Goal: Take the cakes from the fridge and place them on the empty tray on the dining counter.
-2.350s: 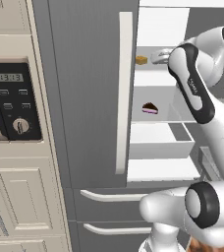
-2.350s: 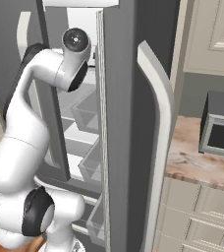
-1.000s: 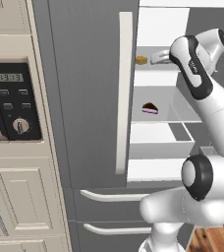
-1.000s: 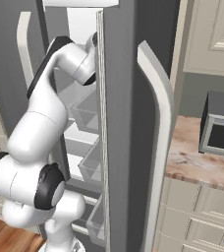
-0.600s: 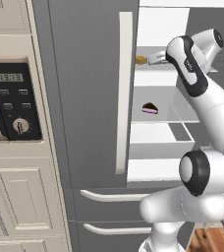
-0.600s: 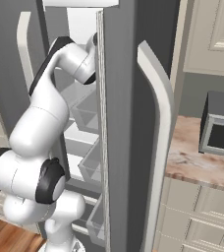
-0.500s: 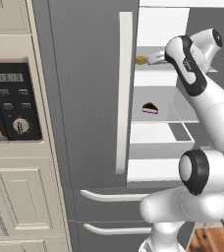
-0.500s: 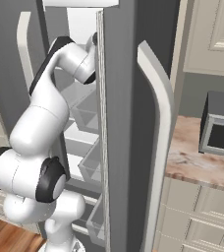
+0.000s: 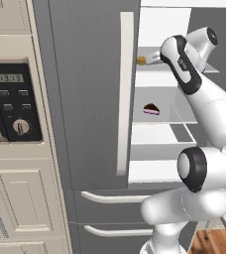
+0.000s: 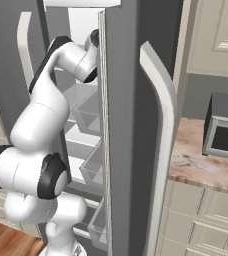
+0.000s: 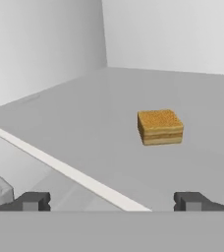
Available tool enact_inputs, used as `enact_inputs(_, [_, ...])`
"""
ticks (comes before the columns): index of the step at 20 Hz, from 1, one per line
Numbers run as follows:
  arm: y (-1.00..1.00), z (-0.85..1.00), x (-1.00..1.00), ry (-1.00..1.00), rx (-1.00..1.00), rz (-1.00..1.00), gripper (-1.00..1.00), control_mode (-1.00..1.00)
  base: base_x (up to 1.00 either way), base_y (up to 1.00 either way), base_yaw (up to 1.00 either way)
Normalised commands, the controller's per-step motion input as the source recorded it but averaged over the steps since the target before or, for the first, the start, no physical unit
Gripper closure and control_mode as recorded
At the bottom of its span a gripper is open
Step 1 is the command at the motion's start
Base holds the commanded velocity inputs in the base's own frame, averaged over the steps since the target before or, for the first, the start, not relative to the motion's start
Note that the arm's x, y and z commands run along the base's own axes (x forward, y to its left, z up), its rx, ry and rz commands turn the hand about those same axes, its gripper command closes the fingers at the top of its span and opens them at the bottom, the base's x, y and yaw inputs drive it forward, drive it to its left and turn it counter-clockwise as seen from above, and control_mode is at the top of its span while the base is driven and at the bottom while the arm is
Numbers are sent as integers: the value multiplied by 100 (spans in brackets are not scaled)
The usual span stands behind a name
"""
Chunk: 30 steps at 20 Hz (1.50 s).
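At the bottom edge of the hand view your gripper [image 11: 111,201] stands spread wide with nothing between its two dark fingertips [image 11: 33,201], poised at the lip of a glass shelf [image 11: 74,128] inside the open fridge [image 9: 92,94]. Beyond the shelf's pale front edge, right of centre in that view, sits the tan-golden square cake [image 11: 160,126], flat on the glass and apart from the white back wall [image 11: 173,34]. Because the block lies to the right of the midline between the tips, you would do well to shift the hand that way before pushing in, so the cake comes squarely between the jaws instead of being nudged deeper by one finger. Keep the tips just above the glass and close gently; the piece looks small and layered and could crush or skid. In the left base view, the same cake shows upper centre on the top shelf, while the chocolate wedge [image 9: 151,108] waits one shelf lower, mid-frame, just right of the long cream door handle [image 9: 125,94].
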Motion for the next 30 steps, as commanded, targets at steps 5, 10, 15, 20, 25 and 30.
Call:
enact_inputs(5, [0,-7,25,0,0,0,-100,-100,0,0,0])
enact_inputs(10, [0,-8,22,0,0,0,-100,-100,0,0,0])
enact_inputs(15, [-1,-7,19,0,0,0,-100,-100,0,0,0])
enact_inputs(20, [0,-5,19,0,0,0,-100,-100,0,0,0])
enact_inputs(25, [0,-4,19,0,0,0,-100,-100,0,0,0])
enact_inputs(30, [-2,-4,17,0,0,0,-100,-100,0,0,0])
